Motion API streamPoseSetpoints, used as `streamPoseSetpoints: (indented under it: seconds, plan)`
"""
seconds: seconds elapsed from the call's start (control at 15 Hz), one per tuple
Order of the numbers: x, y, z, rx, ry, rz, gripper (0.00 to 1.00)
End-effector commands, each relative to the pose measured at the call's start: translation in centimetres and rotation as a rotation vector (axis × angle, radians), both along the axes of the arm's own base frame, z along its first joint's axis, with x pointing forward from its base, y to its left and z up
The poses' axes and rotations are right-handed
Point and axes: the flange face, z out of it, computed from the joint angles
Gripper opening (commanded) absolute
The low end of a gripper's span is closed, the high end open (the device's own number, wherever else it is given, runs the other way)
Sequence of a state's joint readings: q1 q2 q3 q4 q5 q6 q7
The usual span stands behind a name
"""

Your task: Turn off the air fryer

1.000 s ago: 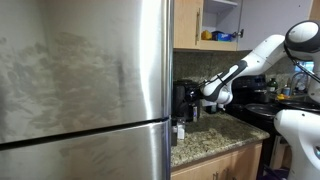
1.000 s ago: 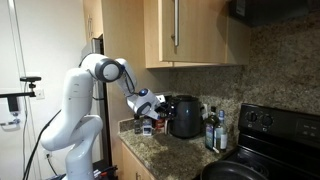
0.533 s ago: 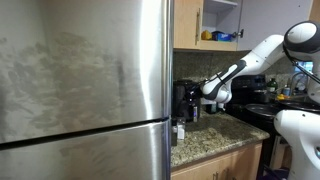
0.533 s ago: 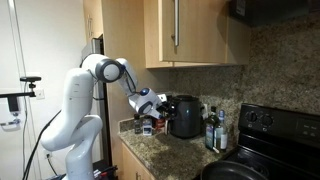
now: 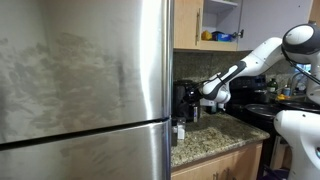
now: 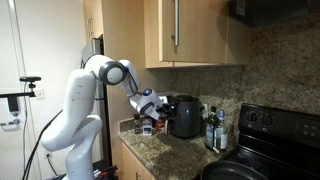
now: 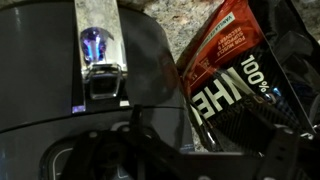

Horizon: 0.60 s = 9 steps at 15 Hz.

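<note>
Arm (image 6: 128, 88) extended, gripper (image 6: 159, 106) forward.

"100%" on black-and-orange pouch (image 7: 236, 75)

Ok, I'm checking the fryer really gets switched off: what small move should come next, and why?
Probably ease the gripper closer to the air fryer. In the wrist view the blue is just a reflection on the handle, so it's unclear if the fryer is on, and in an exterior view the gripper appears short of it.
</note>
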<state>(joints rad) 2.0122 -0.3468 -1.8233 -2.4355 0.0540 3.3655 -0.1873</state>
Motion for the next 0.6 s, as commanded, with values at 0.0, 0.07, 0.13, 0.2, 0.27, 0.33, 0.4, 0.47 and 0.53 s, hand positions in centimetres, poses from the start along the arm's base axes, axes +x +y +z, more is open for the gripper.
streamPoseSetpoints:
  seconds: [0.0, 0.07, 0.13, 0.2, 0.27, 0.33, 0.4, 0.47, 0.53]
  plan:
    - [1.4, -1.0, -0.1, 0.014, -0.02, 0.06, 1.0]
    - [1.3, -1.0, -0.2, 0.002, -0.029, 0.071, 1.0]
    - [0.3, -0.6, -0.3, -0.017, -0.048, 0.069, 1.0]
    - [-0.3, -0.5, -0.3, -0.039, -0.072, 0.073, 1.0]
    - [-1.0, 0.0, -0.5, -0.051, -0.076, 0.092, 1.0]
    - [-1.9, 0.6, -0.6, -0.067, -0.097, 0.102, 1.0]
    - [-2.7, 1.3, -0.5, -0.078, -0.12, 0.117, 1.0]
    - [-3.7, 2.0, -0.5, -0.087, -0.147, 0.129, 1.0]
    - [-3.1, 2.2, 1.3, -0.1, -0.142, 0.141, 1.0]
